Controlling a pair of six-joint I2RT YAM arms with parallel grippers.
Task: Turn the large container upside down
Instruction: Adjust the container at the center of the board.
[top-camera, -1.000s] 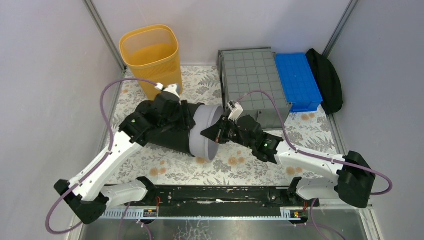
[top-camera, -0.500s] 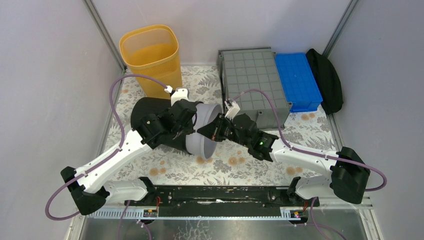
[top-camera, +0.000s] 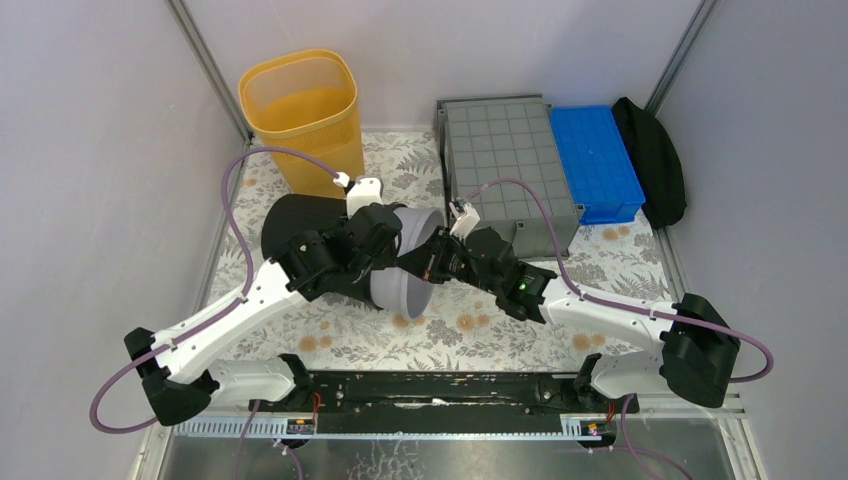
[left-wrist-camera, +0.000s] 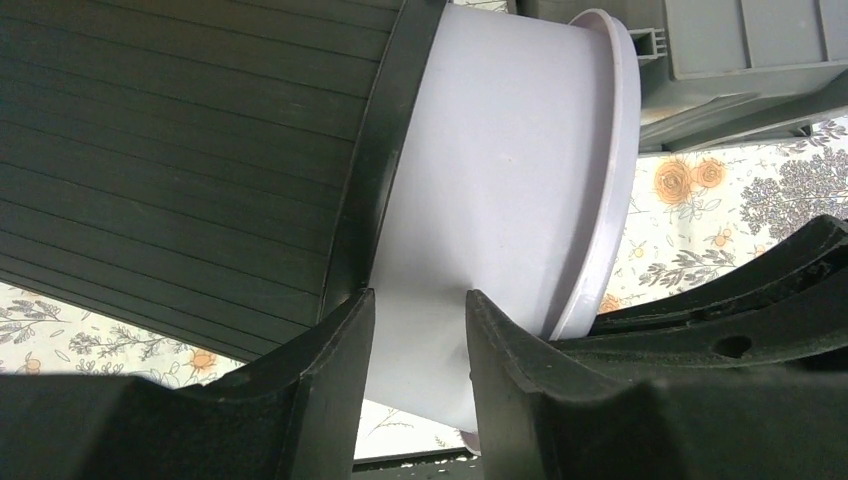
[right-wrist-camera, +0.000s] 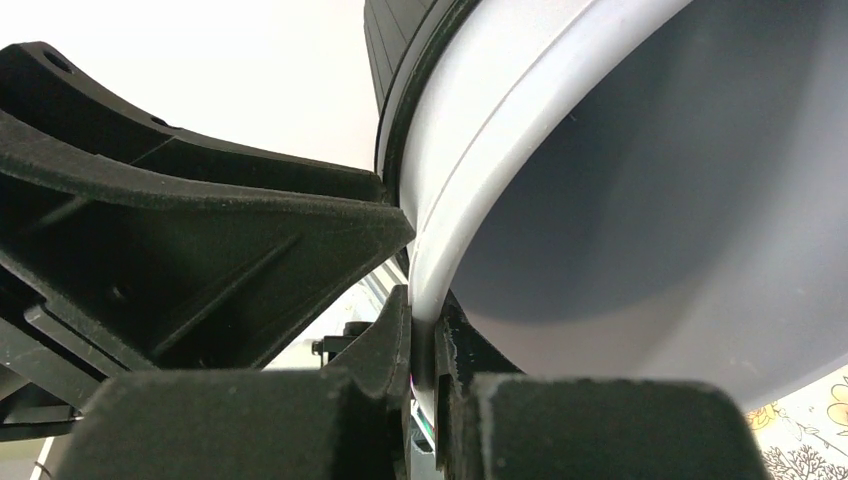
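At back, just right of centre, large container (top-camera: 508, 165) rests grid side up beside blue tray (top-camera: 597, 160); flip looks done. Right gripper (right-wrist-camera: 424, 330) pinched tight on bucket (top-camera: 405, 275) rim; left gripper (left-wrist-camera: 418, 310) half open, grasping nothing.

The top camera looks down over the whole table (top-camera: 500, 340); both wrist cameras sit close against the grey bucket (left-wrist-camera: 500, 150).

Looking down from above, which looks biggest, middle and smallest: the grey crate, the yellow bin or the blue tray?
1. The large container, the dark-grey crate.
2. The yellow bin, not far behind. It stands tall, so its rim is nearer the camera and this place is unsure.
3. The blue tray, clearly smallest.
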